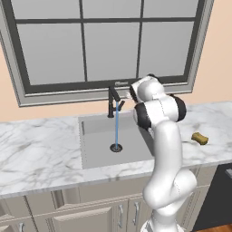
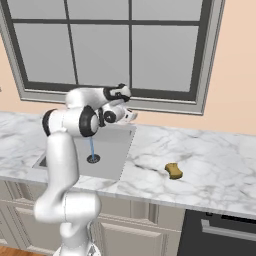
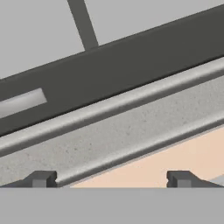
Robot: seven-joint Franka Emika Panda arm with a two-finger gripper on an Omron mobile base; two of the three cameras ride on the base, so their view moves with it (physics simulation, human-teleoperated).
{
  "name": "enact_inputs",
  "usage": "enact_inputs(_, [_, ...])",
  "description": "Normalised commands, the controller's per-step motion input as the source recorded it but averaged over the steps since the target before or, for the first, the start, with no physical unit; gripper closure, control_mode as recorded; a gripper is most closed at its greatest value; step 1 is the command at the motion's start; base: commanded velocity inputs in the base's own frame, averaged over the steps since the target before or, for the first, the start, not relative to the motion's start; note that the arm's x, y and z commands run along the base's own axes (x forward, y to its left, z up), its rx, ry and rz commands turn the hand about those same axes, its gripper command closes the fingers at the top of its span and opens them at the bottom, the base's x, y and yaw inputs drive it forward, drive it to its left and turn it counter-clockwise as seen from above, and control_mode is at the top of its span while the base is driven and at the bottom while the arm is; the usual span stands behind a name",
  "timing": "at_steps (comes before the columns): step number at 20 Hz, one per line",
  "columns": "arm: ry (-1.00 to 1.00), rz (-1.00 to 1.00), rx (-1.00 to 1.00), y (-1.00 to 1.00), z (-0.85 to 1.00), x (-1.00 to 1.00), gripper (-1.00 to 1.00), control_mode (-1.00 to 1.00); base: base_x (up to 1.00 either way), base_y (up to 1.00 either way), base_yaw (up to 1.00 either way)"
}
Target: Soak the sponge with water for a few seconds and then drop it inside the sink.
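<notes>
The sponge (image 1: 200, 138) (image 2: 173, 170), a small yellow block with a brownish face, lies on the white marble counter well to the right of the sink (image 1: 97, 154) (image 2: 112, 150). A thin blue stream of water (image 1: 117, 124) (image 2: 91, 146) falls from the black faucet (image 1: 111, 103) onto the round drain (image 1: 116, 147). My gripper (image 3: 111, 179) is open with nothing between its fingertips (image 3: 41, 178). It is held high behind the basin, beside the faucet, and faces the window sill. It is far from the sponge.
A large grey-framed window (image 1: 113, 41) rises behind the sink, with its sill (image 3: 131, 127) close ahead of the hand. Marble counter (image 1: 36, 149) runs on both sides of the basin. A dark appliance front (image 2: 220, 235) sits under the counter at the right.
</notes>
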Motion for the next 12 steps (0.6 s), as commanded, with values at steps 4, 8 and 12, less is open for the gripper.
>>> enact_inputs(4, [0.15,0.00,0.06,-0.22,0.34,-0.52,-1.00,-1.00,0.00,0.00,0.00])
enact_inputs(8, [0.12,0.00,0.05,-0.33,0.44,-0.43,-1.00,-1.00,0.00,0.00,0.00])
enact_inputs(12, [0.14,0.00,0.03,-0.35,0.49,-0.42,-1.00,-1.00,0.00,0.00,0.00])
